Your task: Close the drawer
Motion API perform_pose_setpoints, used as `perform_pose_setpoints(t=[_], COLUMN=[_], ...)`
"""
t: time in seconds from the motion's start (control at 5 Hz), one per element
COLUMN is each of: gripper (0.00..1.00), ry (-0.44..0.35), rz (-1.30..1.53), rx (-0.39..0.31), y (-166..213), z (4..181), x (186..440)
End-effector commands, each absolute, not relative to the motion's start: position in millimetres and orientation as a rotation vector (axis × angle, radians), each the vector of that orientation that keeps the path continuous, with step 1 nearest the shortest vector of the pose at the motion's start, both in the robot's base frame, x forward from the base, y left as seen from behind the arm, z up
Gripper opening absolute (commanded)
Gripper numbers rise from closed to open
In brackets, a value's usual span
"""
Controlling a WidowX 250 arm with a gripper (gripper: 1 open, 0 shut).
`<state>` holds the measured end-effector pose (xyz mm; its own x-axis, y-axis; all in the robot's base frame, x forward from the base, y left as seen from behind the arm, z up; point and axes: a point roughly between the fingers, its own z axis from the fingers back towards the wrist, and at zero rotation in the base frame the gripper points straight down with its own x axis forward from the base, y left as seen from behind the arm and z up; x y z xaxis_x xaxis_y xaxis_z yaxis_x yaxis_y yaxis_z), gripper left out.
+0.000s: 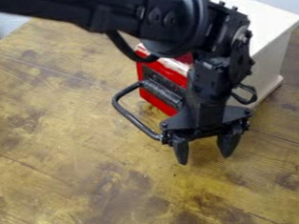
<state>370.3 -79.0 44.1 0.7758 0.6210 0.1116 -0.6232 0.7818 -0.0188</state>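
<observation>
Jaws spread open and empty hang beside the drawer [165, 81], a light, rigid, glossy box best pushed at its stiff wire handle [134, 113].

Matte black robot arm, thick tubular link, large round joint housing above the pincer [203, 150], boxy black wrist column, thin black cable loop beside the wrist, two short dark tapered fingers [182, 151] under a flared crossbar
</observation>
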Motion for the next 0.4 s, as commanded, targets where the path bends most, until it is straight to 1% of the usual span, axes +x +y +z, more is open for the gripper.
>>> perform_pose_setpoints(t=[0.0,0.2], gripper=[1.0,1.0], ry=[-0.215,-0.198], rz=[0.751,0.807], rx=[0.016,0.029], y=[-57.7,-49.6], z=[80.4,79.8], x=[378.9,379.6])
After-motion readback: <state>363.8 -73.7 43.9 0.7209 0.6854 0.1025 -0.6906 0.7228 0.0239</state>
